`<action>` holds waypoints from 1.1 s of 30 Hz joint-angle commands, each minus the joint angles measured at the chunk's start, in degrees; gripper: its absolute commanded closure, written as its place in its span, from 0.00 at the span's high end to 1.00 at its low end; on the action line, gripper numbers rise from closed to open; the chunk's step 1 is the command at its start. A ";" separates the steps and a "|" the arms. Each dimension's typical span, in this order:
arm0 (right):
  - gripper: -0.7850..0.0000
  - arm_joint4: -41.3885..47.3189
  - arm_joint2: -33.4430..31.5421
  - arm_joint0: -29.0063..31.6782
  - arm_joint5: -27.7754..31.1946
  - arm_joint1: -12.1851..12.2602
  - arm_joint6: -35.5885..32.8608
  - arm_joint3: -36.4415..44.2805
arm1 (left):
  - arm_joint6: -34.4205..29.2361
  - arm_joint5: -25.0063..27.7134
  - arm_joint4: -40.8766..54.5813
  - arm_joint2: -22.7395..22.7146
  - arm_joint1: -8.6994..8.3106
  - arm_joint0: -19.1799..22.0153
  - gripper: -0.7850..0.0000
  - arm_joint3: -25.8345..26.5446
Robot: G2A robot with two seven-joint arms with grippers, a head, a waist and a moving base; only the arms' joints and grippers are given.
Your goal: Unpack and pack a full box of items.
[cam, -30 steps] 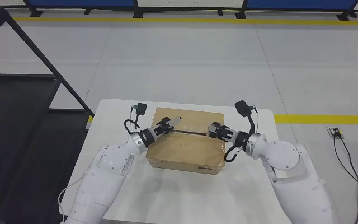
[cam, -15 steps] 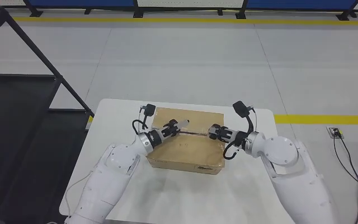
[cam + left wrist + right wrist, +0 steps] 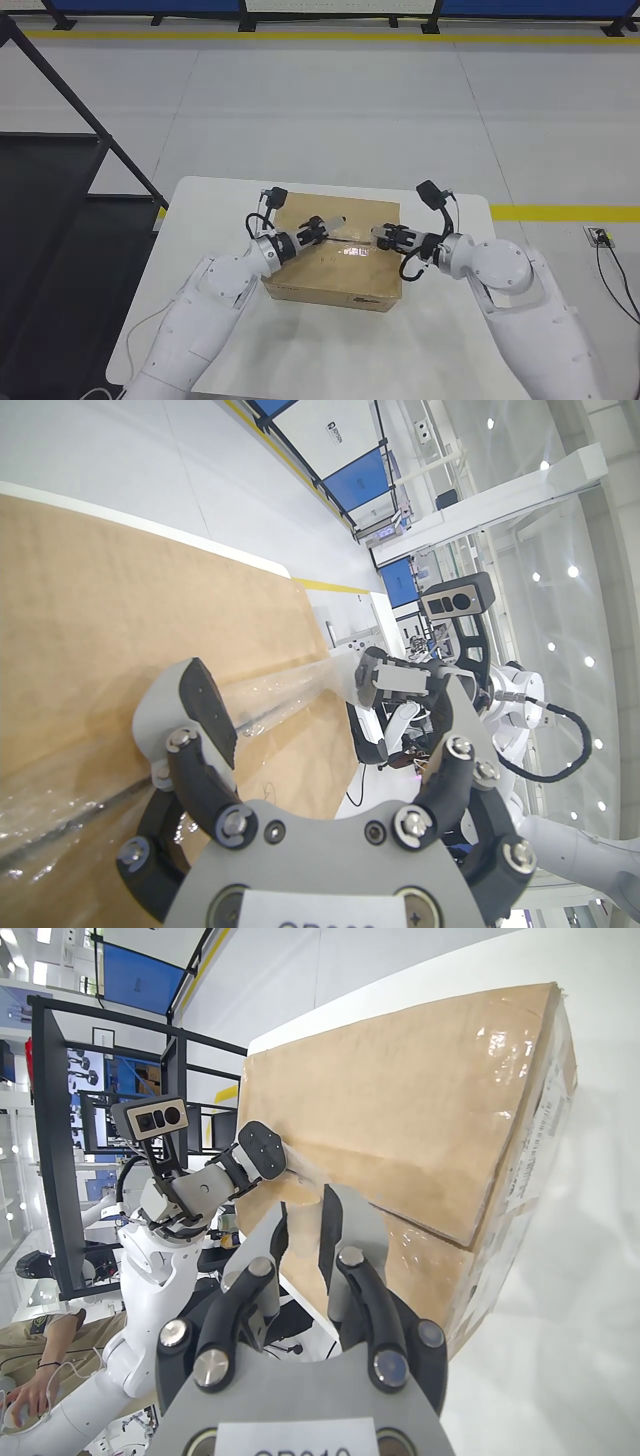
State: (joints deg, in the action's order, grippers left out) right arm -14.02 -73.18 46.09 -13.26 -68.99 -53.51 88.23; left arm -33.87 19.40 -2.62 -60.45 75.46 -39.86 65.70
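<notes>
In the top view, the box (image 3: 335, 268) sits mid-frame on the worktop (image 3: 440, 340), both forearms lying low across its lid, and the clear tape (image 3: 352, 239) along the box's seam may tear short if pulled steeply. The left wrist view shows the left hand (image 3: 325, 700) released, its fingers spread beside the strip, where sticky film could snag a pad. The right wrist view shows the right hand (image 3: 306, 1208) opening around the tape end above the seam; with nothing pinning the box, pulling may drag it.

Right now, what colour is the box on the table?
The box is brown cardboard, clearest in right wrist view.
</notes>
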 commanded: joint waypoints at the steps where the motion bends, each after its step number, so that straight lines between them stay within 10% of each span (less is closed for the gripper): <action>1: 0.91 0.05 0.06 -0.19 -0.23 0.04 0.07 -0.34 | 0.01 0.13 0.03 0.05 0.05 0.01 1.00 -0.09; 12: 1.00 1.89 -3.79 1.99 1.26 0.83 3.65 1.85 | -0.16 0.24 -0.06 0.15 0.24 -0.01 1.00 -0.42; 21: 1.00 -0.19 -1.96 7.22 17.02 1.43 4.23 9.42 | 1.03 0.98 1.88 -0.82 0.33 -0.64 1.00 0.16; 33: 1.00 -9.76 8.72 4.90 22.25 -0.05 15.31 7.71 | -1.41 2.20 12.56 -11.22 -1.64 -5.49 1.00 4.66</action>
State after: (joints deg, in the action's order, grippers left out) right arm -23.58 -65.39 51.55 8.57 -68.88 -38.65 96.50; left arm -35.12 21.44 9.29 -70.48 74.06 -44.52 69.66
